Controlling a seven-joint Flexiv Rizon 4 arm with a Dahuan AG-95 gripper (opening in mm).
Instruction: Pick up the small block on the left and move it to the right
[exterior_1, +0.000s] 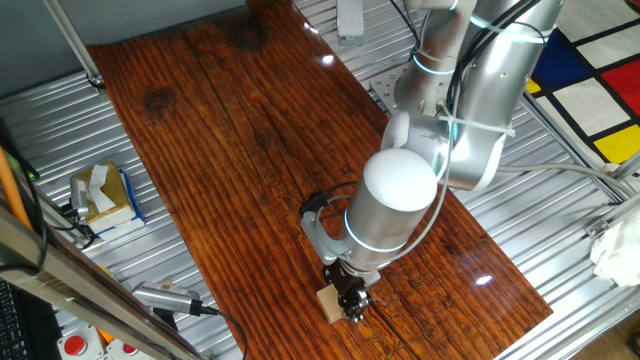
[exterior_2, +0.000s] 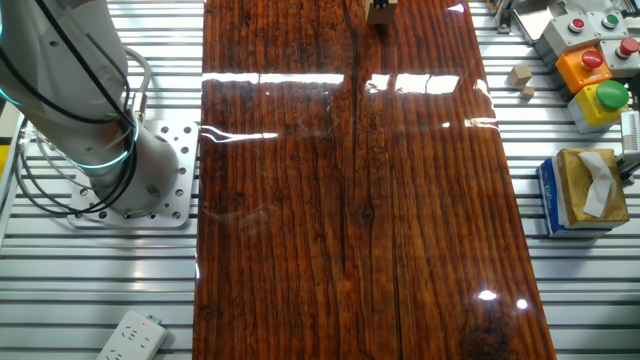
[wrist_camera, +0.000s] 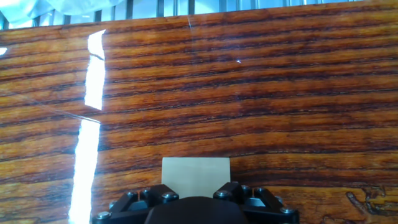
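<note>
The small block (wrist_camera: 196, 176) is a plain light tan wooden cube. In the hand view it sits at the bottom centre between my gripper's (wrist_camera: 196, 190) two dark fingers, whose inner edges overlap its lower corners with no wood showing between. In one fixed view the gripper (exterior_1: 352, 300) is at the near end of the wooden table (exterior_1: 230, 150), with the block (exterior_1: 328, 303) at its tip, at or just above the surface. In the other fixed view the block (exterior_2: 380, 12) and gripper show only at the top edge.
A blue-and-yellow tissue box (exterior_1: 105, 195) stands off the table's left side, also in the other fixed view (exterior_2: 585, 190). Button boxes (exterior_2: 595, 70) and two small tan blocks (exterior_2: 518, 75) lie beside it. A patterned mat (exterior_1: 590, 80) lies behind the arm. A power strip (exterior_2: 130, 335) lies near the robot base.
</note>
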